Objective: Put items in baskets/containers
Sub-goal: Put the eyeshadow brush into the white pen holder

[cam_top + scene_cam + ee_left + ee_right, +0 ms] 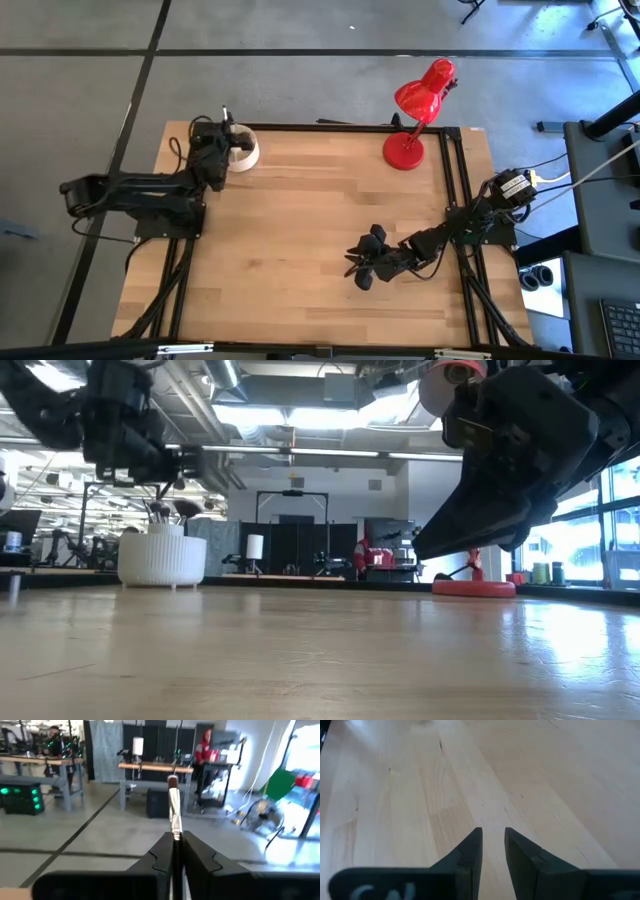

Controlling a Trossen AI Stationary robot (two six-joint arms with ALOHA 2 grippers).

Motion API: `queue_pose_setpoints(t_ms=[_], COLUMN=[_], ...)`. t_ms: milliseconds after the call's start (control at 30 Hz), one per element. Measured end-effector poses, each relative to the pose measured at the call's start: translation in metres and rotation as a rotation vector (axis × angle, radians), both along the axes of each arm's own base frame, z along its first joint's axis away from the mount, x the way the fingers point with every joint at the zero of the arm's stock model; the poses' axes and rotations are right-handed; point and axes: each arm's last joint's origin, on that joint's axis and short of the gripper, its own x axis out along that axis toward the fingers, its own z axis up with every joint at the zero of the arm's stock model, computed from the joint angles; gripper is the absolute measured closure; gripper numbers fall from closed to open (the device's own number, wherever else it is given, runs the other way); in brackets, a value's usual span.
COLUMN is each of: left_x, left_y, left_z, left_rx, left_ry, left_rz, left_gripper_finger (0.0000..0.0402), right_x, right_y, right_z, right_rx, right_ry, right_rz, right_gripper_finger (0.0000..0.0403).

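Left tool poised over the cup with one last brush.

At the tabletop's far left corner, the left tool [174, 851] is clamped on a makeup brush [173, 805], its reddish tip pointing up, right above the cream-white cup [243, 152], where other brushes [165, 510] already stand. From here I'd say keep the handle upright, line it over a free divider slot, lower until it is well inside, then release, so nothing tips or knocks the cup. The right tool [493, 851] waits low near the tabletop's near right side, fingers slightly apart, holding nothing.
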Motion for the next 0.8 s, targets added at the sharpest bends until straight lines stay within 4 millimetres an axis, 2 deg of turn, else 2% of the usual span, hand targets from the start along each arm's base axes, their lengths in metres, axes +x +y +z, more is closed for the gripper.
queue_pose_setpoints(t_ms=[233, 433, 800], left_x=[-0.013, -0.012, -0.014], left_y=[0.003, 0.014, 0.031], left_z=[-0.008, -0.015, -0.026], left_rx=[0.107, 0.119, 0.153], left_ry=[-0.054, -0.031, -0.051], left_rz=[-0.042, -0.106, -0.093], left_gripper_finger=[0.0374, 0.0375, 0.0374], right_x=[0.000, 0.001, 0.002], right_y=[0.000, -0.002, -0.003], right_z=[0.000, 0.000, 0.000], right_rx=[-0.040, -0.055, -0.075], right_ry=[0.008, 0.011, 0.015], right_rz=[0.026, 0.029, 0.035], right_gripper_finger=[0.0321, 0.0321, 0.0321])
